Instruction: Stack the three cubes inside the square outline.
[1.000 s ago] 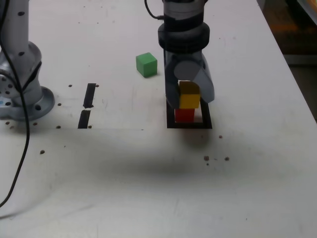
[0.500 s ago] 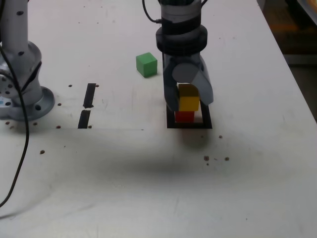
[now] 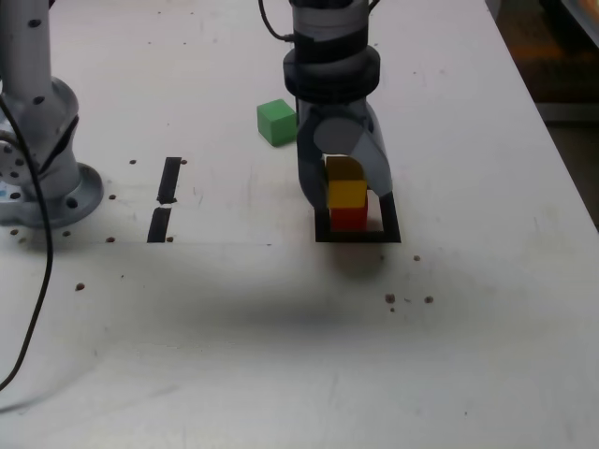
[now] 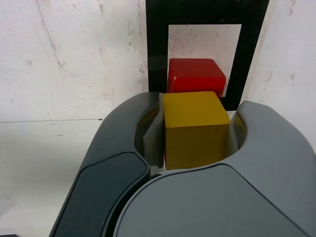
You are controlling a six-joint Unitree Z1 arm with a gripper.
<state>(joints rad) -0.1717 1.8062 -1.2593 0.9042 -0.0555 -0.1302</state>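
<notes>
**Yellow cube held over red cube inside the tape square**

Within the square outline (image 3: 392,224) the red cube (image 3: 349,218) sits on the white centre, its flat faces roughly parallel to the tape sides; directly above it the yellow cube (image 3: 345,193) is pinched between the gripper's (image 3: 343,187) two grey jaws, which press on its opposite side faces; whether yellow rests fully on red or hangs just over it cannot be told. From the wrist view the yellow cube (image 4: 196,129) shows a smooth matte top with softly rounded edges; the red cube (image 4: 196,75) beyond it looks equally plain and solid; neither cube has a long axis, and no writing shows on either. The square outline (image 4: 156,49) is thick, slightly glossy black tape; the gripper (image 4: 196,131) shells are curved, smooth grey plastic. The green cube (image 3: 277,122) lies apart on the table (image 3: 281,355), toward the exterior view's left of the arm, turned slightly askew; two short black tape strips (image 3: 165,198) lie further left on the scuffed, speckled white surface.
</notes>
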